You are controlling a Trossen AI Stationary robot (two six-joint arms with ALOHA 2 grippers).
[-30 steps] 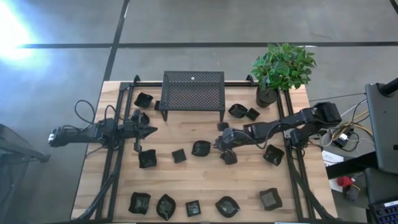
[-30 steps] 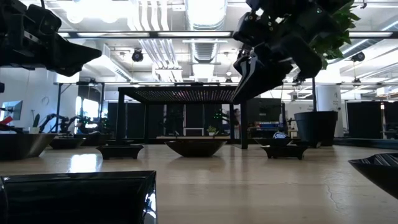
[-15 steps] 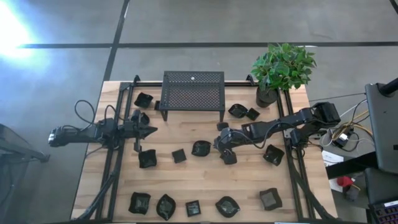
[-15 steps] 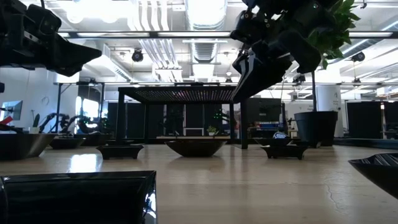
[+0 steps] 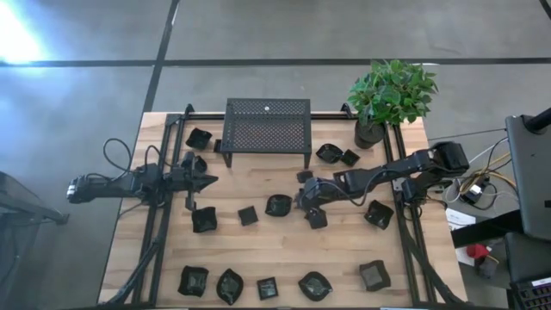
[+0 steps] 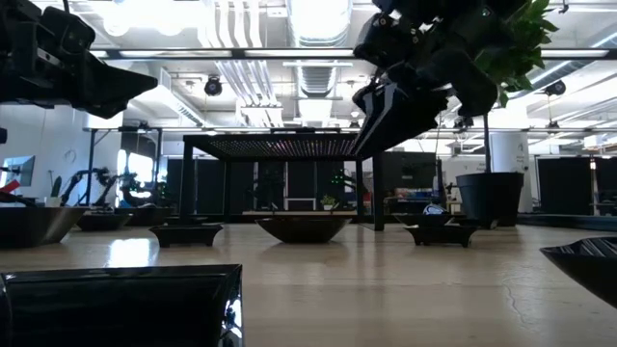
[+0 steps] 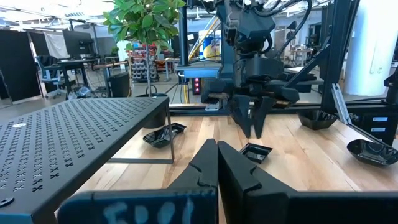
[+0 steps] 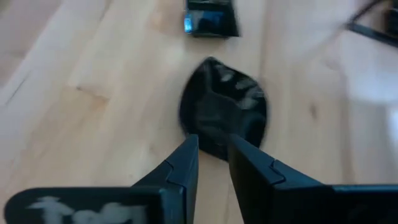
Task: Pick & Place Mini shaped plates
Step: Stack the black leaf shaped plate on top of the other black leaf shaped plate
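From above, the right claw (image 5: 303,199) hangs near the middle of the wooden table (image 5: 258,250), just beside a leaf-shaped mini plate (image 5: 278,205). The left claw (image 5: 209,181) waits at the left side, clenched shut on nothing. In the right wrist view, the right claw's fingers (image 8: 183,165) stand a little apart above that leaf-shaped mini plate (image 8: 224,115), holding nothing.

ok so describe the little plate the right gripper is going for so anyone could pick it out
Start at the black mesh stand at the table's back. Just in front of it, mid-table, lies a rounded, leaf-like plate, directly ahead of the right gripper. The neighbour on its far side is a smaller square plate.
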